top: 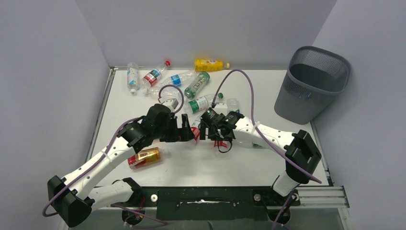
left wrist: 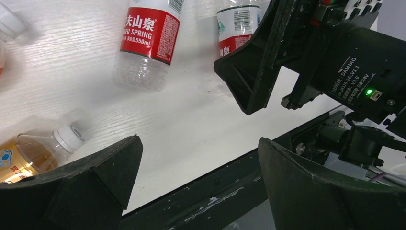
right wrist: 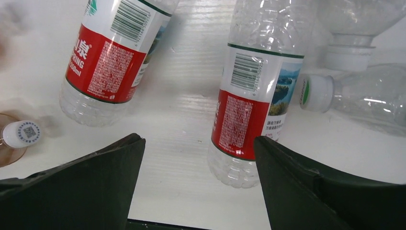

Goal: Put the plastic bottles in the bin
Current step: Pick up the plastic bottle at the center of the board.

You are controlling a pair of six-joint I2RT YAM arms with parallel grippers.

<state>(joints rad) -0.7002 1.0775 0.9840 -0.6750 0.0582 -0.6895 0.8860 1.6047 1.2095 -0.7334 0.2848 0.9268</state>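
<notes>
Both arms reach in to the middle of the table (top: 215, 167). The left gripper (left wrist: 201, 148) hangs with its fingers wide apart and nothing between them. Facing it, the right gripper (right wrist: 198, 143) is also spread, low over two red-labelled bottles (right wrist: 244, 120) lying on their sides, and clamps neither. An amber bottle (top: 143, 157) lies near the left arm. More plastic bottles (top: 197, 85) lie scattered along the far edge. The bin (top: 313, 84) stands at the far right, well apart from both grippers.
</notes>
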